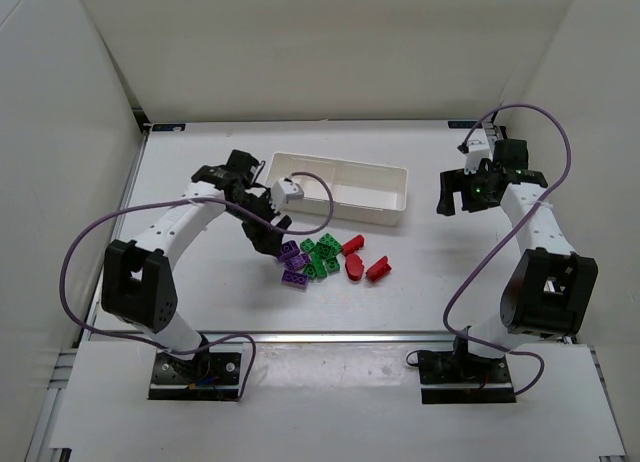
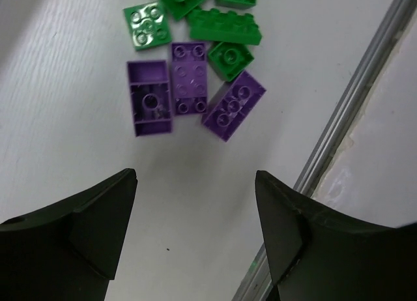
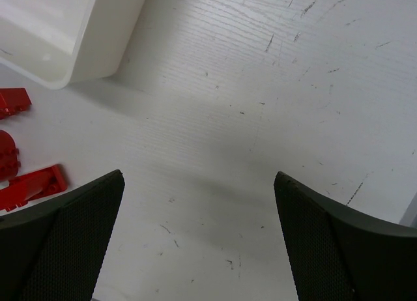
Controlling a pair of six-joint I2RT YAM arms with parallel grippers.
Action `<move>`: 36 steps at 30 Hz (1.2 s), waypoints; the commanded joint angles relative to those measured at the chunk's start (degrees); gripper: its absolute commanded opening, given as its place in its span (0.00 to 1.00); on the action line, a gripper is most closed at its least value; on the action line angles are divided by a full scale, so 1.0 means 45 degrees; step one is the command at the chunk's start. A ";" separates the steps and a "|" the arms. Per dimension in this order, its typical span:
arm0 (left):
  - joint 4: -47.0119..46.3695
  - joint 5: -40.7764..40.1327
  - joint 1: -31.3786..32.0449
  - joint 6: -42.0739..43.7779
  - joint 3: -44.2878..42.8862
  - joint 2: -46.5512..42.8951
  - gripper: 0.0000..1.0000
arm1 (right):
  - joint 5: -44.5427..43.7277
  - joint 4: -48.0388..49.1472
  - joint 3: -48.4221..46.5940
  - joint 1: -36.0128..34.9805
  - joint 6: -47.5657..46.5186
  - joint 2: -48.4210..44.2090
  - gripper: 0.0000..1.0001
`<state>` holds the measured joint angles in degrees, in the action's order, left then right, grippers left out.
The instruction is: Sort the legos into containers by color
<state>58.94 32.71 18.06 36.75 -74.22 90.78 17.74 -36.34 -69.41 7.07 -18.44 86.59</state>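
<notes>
Left tool (image 2: 195,177) and right tool (image 3: 199,176) both open, empty. Purple legos (image 2: 189,76) upper-middle look light, stiff, kinda slick; I'd pinch the long sides.

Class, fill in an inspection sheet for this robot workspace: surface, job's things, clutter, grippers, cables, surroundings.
Surface: white table, lightly scratched.
Job's things: purple bricks, green bricks and red bricks clustered on the table in front of the white tray; no brick visible in the tray.
Clutter: nothing seen.
Grippers: left gripper open, empty, just short of the purple bricks; right gripper open, empty, over bare table right of the tray.
Cables: left purple cable loops over the tray; right purple cable arcs beside its arm.
Surroundings: white walls on three sides; metal rail along the table's near edge.
</notes>
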 commanded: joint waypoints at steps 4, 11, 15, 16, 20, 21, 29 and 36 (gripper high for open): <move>-0.0343 -0.0433 0.1199 0.1012 -0.0284 0.0176 0.82 | 0.0199 -0.0030 0.0306 0.0030 -0.0219 -0.0588 0.99; -0.1825 -0.1270 0.1747 0.1072 -0.0032 0.1251 0.81 | -0.0035 -0.0186 0.0365 0.0050 -0.0395 -0.0687 0.99; -0.2277 -0.1429 0.1747 0.1227 -0.0323 0.2108 0.81 | -0.0152 -0.0226 0.0384 0.0050 -0.0434 -0.0706 0.99; -0.2277 -0.1390 0.1767 0.1266 -0.0537 0.2247 0.81 | -0.0152 -0.0226 0.0404 0.0030 -0.0434 -0.0706 0.99; -0.2257 -0.1350 0.1903 0.1481 -0.0539 0.2638 0.79 | -0.0289 -0.0304 0.0443 0.0050 -0.0551 -0.0687 0.99; -0.2277 -0.1370 0.1942 0.1578 -0.0481 0.2716 0.79 | -0.0367 -0.0304 0.0443 0.0050 -0.0571 -0.0648 0.99; -0.2686 -0.1818 0.1962 0.1540 0.0105 0.2931 0.67 | -0.0426 -0.0245 0.0365 0.0186 -0.0571 -0.0531 0.99; -0.3077 -0.2385 0.1962 0.1384 0.0282 0.3341 0.57 | -0.0523 -0.0109 0.0405 0.0265 -0.0473 -0.0414 0.99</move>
<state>46.81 23.14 26.76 42.83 -73.49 105.14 16.12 -37.32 -67.66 7.77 -20.14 85.52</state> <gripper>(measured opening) 0.600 0.989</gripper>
